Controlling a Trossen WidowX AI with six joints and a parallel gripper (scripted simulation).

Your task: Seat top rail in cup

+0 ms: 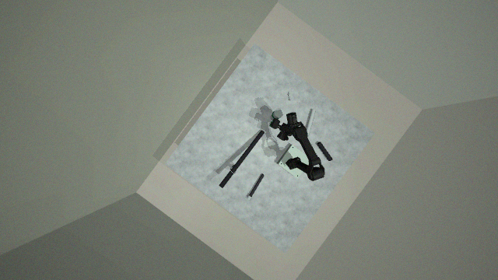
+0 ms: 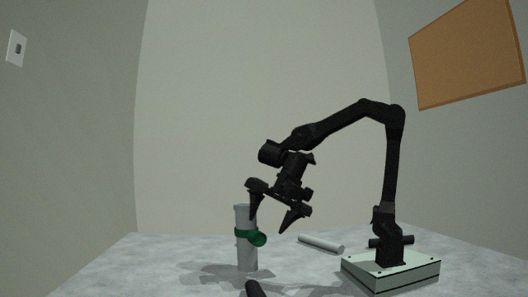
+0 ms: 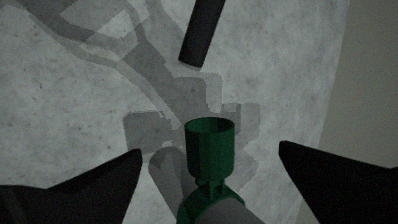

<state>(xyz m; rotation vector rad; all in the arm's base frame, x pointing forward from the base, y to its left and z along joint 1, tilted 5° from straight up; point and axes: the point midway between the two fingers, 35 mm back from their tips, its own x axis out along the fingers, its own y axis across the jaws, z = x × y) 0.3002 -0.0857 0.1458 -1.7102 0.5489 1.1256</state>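
Observation:
The black rail (image 1: pixel 241 159) (image 2: pixel 255 289) (image 3: pixel 201 35) slants above the table, passing a small loop cap (image 1: pixel 233 169). Its near end is outside the green end cup (image 2: pixel 259 238) (image 3: pixel 210 150), with a gap between them. The cup's mouth is empty and faces the rail side. The green band (image 2: pixel 242 233) (image 3: pixel 186 212) circles the grey post (image 2: pixel 247 257) (image 3: pixel 227 215) below the post cap (image 2: pixel 241 206). My gripper (image 1: pixel 278 129) (image 2: pixel 266 225) (image 3: pixel 211 152) is open and empty beside the post's upper part, clear of the rail. In the wrist view the cup shows between the fingertips.
A white pipe (image 1: pixel 310 120) (image 2: pixel 321 243) lies behind the arm. A short black rod (image 1: pixel 324 151) is beside the arm's base. A dark bar (image 1: pixel 256 184) is on the rail's other side. The arm stands on a pale green box (image 2: pixel 408 274). A tiny item (image 1: pixel 289 96) lies beyond the post.

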